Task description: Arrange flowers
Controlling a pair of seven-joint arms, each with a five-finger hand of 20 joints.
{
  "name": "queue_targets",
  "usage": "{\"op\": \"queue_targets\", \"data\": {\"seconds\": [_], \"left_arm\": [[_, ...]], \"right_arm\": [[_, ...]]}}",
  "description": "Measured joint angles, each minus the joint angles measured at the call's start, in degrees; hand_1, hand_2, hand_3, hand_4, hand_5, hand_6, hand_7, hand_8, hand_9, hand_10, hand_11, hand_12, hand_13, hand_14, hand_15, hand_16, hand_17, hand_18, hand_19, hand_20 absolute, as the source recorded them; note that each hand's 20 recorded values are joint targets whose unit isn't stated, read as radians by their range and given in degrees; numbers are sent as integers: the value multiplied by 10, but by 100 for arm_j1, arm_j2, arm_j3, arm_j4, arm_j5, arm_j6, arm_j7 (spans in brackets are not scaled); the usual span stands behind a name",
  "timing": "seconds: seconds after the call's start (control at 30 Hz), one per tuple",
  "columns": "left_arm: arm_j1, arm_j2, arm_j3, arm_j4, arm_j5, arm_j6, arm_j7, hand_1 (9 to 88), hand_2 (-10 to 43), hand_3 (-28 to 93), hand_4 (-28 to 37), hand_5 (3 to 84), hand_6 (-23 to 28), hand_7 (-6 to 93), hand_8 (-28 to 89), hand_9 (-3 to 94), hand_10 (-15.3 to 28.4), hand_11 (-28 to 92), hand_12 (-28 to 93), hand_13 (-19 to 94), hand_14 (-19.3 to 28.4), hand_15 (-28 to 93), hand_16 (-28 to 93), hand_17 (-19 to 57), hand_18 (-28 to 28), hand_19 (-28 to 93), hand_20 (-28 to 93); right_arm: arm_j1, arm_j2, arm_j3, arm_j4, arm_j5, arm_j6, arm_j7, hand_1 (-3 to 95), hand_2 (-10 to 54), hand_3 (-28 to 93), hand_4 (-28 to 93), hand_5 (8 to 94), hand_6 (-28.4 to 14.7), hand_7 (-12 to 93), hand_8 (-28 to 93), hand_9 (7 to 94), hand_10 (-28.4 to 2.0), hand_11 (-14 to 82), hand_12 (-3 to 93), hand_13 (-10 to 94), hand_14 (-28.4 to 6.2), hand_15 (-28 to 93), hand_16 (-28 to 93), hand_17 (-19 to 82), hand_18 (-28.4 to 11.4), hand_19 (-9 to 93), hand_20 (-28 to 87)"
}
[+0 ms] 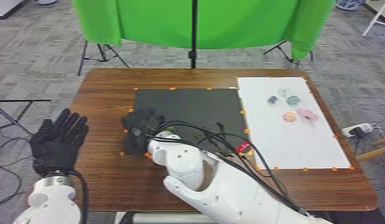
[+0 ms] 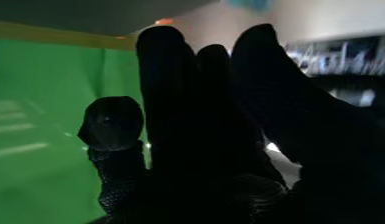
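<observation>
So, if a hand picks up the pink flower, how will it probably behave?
The pink flower is small, so probably light. Its spread petals may bend under a tight pinch. Lying low on the white sheet, it seems unlikely to roll.

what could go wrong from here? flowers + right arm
Snag: black cables loop off the right arm over the dark mat, close to the red item; a sweep could drag it.

Knock-on: the pink flower and peach flower sit close together, so grabbing one may shove the other.

Reach: the right hand is at the mat's left side, flowers right of it; the swing across could clip something.
</observation>
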Motion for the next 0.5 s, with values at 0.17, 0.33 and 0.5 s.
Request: {"op": "queue_targets", "data": {"seconds": [0.17, 0.33, 0.5], "left_arm": [[132, -278, -130, -16, 14, -8, -97, 266, 105, 810, -283, 488, 115, 99, -92, 406, 162, 210, 87, 305, 167, 327, -69, -54, 145, 354, 120], [282, -380, -180, -54, 12, -11, -111, 266, 105, 809, -283, 487, 114, 99, -93, 405, 162, 209, 87, 306, 167, 327, -70, -55, 146, 353, 120], [398, -382, -244, -103, -8, -13, -104, 266, 106, 808, -283, 488, 114, 99, -93, 407, 163, 210, 86, 306, 168, 330, -69, -55, 146, 355, 121]], "right_arm": [[-556, 161, 947, -1188, 1365, -255, 716, 444, -95, 882, -283, 533, -73, 103, -109, 472, -224, 123, 153, 506, -175, 614, 159, 362, -267, 928, 459], [-683, 666, 1690, -1813, 1636, 5, 1369, 432, -95, 891, -283, 517, -80, 102, -109, 432, -229, 105, 144, 420, -191, 519, 111, 306, -268, 890, 387], [-839, 1456, 2693, -1792, 1586, 342, 1528, 429, -95, 884, -283, 501, -73, 114, -110, 432, -218, 124, 146, 395, -185, 509, 112, 272, -251, 858, 355]]}}
